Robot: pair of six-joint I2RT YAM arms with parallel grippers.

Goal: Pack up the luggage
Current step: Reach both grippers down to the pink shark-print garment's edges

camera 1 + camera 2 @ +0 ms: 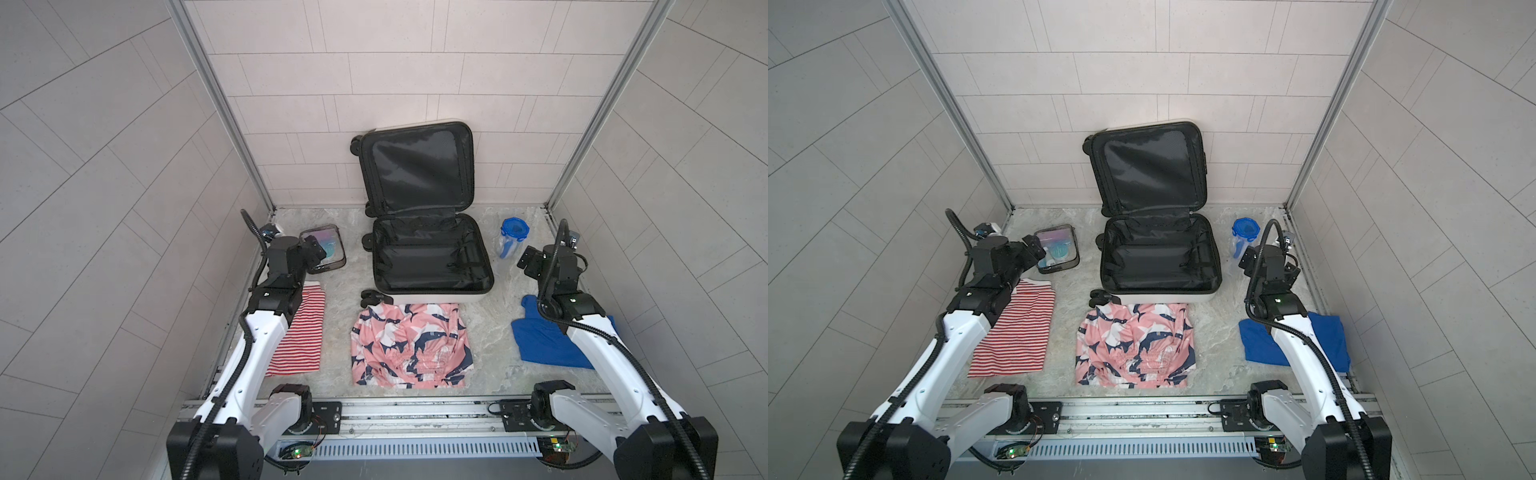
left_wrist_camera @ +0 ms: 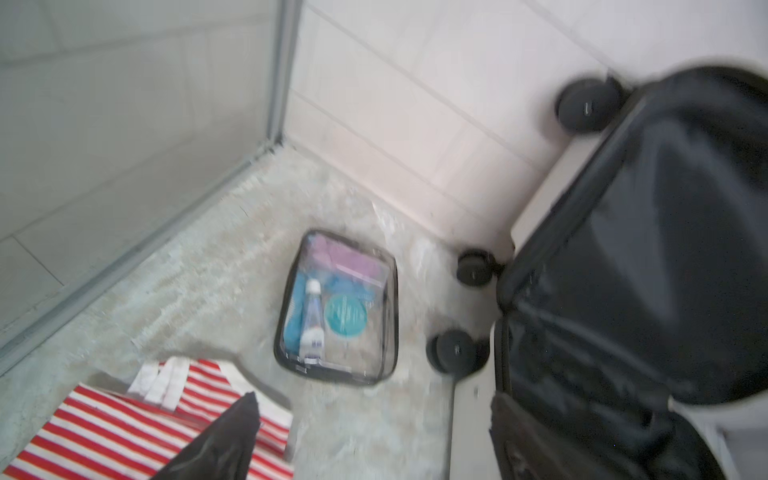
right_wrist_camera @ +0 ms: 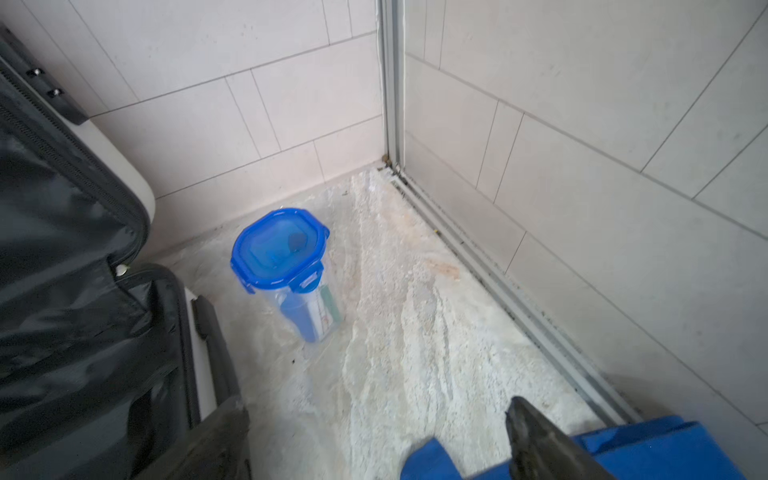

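So this looks like the very start of the packing. The luggage (image 1: 432, 266) sits open at the back middle of the bench (image 1: 492, 361), lid propped against the back wall and the lower half empty, just black lining. Nothing's packed yet.

The left gripper (image 1: 316, 249) hovers over the near edge of the clear toiletry pouch (image 2: 338, 307). Its wrist view is pretty blurry, but the jaws look wide apart with nothing in them. The right gripper (image 1: 524, 258) hangs just beside the blue-lidded container (image 3: 280, 249), jaws spread wide and empty too.

My guess is the pouch and the container go first. Next move calls for dropping down, closing on one and carrying it over the suitcase rim into the lower half. The container's upright and clear-walled, so I'd grip it square or it may tip.

The clothes wait nearer the front: a red striped shirt (image 1: 303, 332) on the left, a pink patterned piece (image 1: 409, 345) touching the front of the case, and a blue garment (image 1: 536, 336) on the right.

The surface is pale, marbled stone-look. Light tiled walls box it in on three sides, with metal posts (image 1: 224, 104) in the corners.
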